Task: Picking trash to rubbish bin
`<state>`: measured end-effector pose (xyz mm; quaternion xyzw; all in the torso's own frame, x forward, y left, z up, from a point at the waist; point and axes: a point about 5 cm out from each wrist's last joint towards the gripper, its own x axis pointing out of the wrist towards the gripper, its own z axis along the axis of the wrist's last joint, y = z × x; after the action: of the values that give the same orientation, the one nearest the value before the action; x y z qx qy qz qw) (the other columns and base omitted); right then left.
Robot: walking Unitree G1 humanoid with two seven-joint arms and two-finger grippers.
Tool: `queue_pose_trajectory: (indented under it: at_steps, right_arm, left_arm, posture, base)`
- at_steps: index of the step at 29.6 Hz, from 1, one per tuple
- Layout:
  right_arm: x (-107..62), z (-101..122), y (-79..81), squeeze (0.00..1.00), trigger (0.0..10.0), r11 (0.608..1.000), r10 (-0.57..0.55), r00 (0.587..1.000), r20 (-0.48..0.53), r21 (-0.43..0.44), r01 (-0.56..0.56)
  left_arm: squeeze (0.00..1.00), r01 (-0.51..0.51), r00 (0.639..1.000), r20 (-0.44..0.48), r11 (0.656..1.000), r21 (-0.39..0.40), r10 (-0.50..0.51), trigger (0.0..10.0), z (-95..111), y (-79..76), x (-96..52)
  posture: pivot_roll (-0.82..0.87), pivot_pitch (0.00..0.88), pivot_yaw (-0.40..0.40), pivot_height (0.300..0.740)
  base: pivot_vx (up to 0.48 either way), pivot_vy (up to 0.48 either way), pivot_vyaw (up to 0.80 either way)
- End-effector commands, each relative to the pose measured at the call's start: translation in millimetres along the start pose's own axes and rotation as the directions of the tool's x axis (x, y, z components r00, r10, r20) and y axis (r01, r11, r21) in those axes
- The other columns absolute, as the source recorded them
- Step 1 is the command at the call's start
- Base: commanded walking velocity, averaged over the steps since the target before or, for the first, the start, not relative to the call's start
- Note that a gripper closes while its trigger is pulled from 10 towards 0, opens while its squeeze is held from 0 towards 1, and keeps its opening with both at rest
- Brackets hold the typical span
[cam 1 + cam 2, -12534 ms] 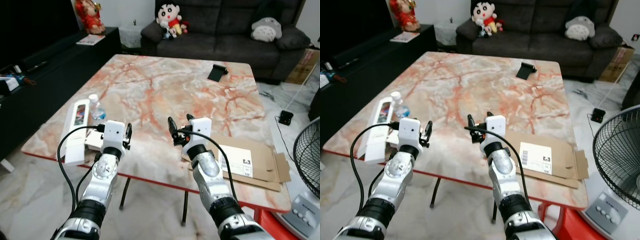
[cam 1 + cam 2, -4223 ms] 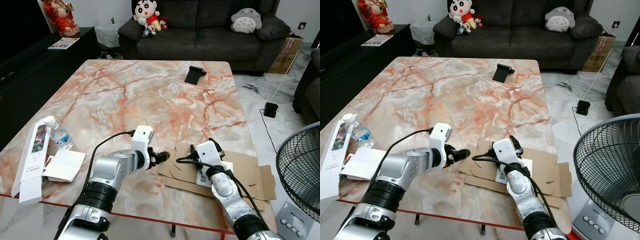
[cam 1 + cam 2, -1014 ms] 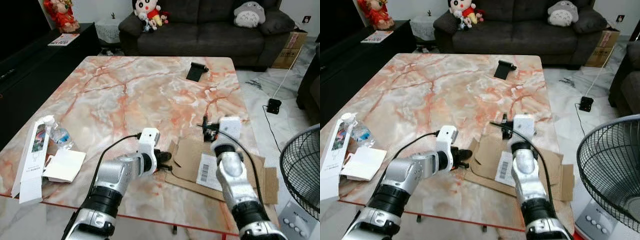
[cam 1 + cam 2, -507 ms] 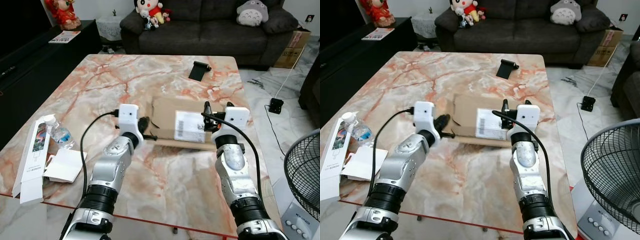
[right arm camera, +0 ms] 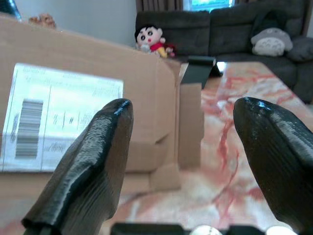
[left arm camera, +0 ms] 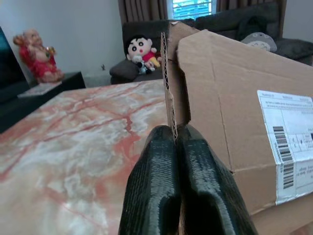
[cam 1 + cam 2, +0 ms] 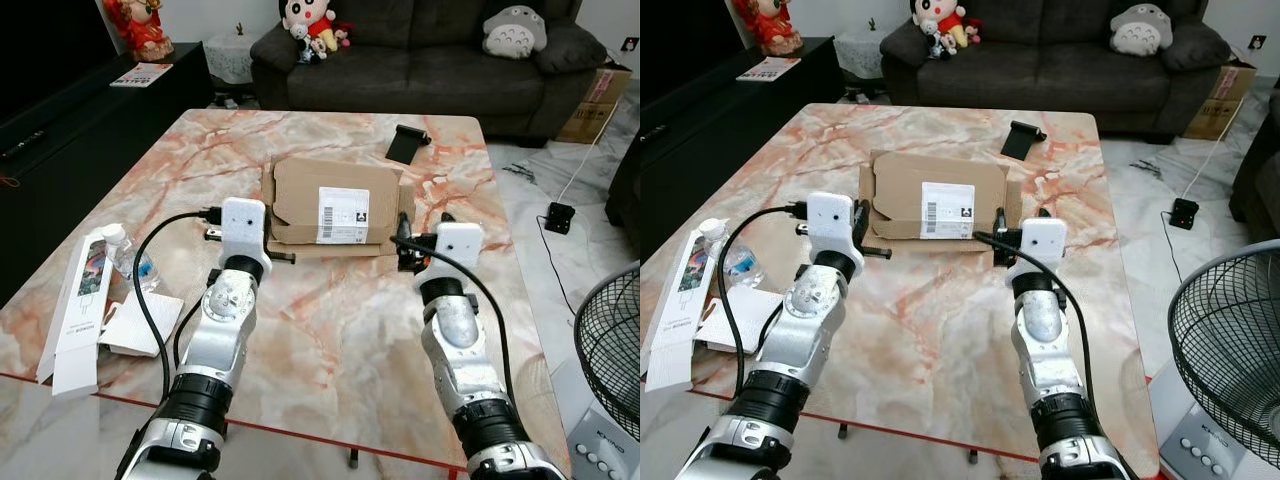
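**One thin pinch on a wide sheet of cardboard**

We saw the marble worktop [image 7: 330, 330] spread before us, and above its middle, toward twelve o'clock, the flattened cardboard box [image 7: 335, 205] stood tilted with its shipping label facing us.

Our left pincer [image 6: 176, 147] was clamped tight on the box's nine-o'clock edge. Our right pincer [image 5: 183, 161] stood wide open at the three-o'clock edge, holding nothing.

We judged the main risk to be the sheet pivoting or slipping out of that single narrow grip, since nothing held its far side. A swing could also have knocked the black phone stand [image 7: 408, 143] just behind it.

At nine o'clock lay a white carton [image 7: 82, 305] and a water bottle [image 7: 125, 255], more trash yet to clear.
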<state>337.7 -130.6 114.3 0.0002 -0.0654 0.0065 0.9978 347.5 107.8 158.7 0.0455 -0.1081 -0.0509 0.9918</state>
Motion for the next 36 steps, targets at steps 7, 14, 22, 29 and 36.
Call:
queue_pose_trajectory:
  at_steps: [7, 14, 22, 29, 36]
  right_arm:
    - [-5.0, -6.9, 6.7, 0.00, 10.0, 1.000, 0.026, 1.000, -0.009, -0.003, -0.026]
    - [-4.0, -6.4, 7.3, 0.00, 10.0, 1.000, 0.029, 1.000, -0.003, -0.002, -0.029]
    - [-4.3, -5.4, 5.7, 0.00, 10.0, 1.000, 0.023, 1.000, 0.006, 0.002, -0.023]
    - [-4.3, -5.6, 5.5, 0.00, 10.0, 1.000, 0.023, 1.000, 0.006, 0.002, -0.023]
    - [-4.5, -5.9, 3.3, 0.00, 10.0, 1.000, 0.018, 1.000, 0.005, 0.000, -0.018]
  left_arm:
    - [0.00, -0.004, 1.000, 0.012, 1.000, 0.021, 0.004, 10.0, -9.2, -2.4, -6.3]
    - [0.00, -0.008, 1.000, 0.030, 1.000, 0.019, 0.008, 10.0, -9.6, -3.1, -6.5]
    - [0.00, -0.006, 0.999, 0.035, 1.000, 0.015, 0.005, 10.0, -10.9, -4.0, -8.1]
    - [0.00, -0.012, 0.999, 0.039, 1.000, 0.016, 0.011, 10.0, -10.6, -2.7, -7.9]
    - [0.00, -0.016, 0.999, 0.041, 1.000, 0.017, 0.016, 10.0, -9.9, -1.5, -6.9]
  posture:
    - [-0.08, 0.000, 0.056, 0.740]
    - [-0.08, 0.000, 0.053, 0.740]
    - [-0.08, 0.000, 0.053, 0.740]
    - [-0.08, 0.000, 0.051, 0.740]
    - [-0.08, 0.000, 0.052, 0.740]
  base:
    - [0.000, 0.000, 0.00]
    - [0.000, 0.000, 0.00]
    - [-0.292, 0.000, 0.00]
    - [-0.339, 0.000, 0.00]
    - [-0.335, 0.000, 0.00]
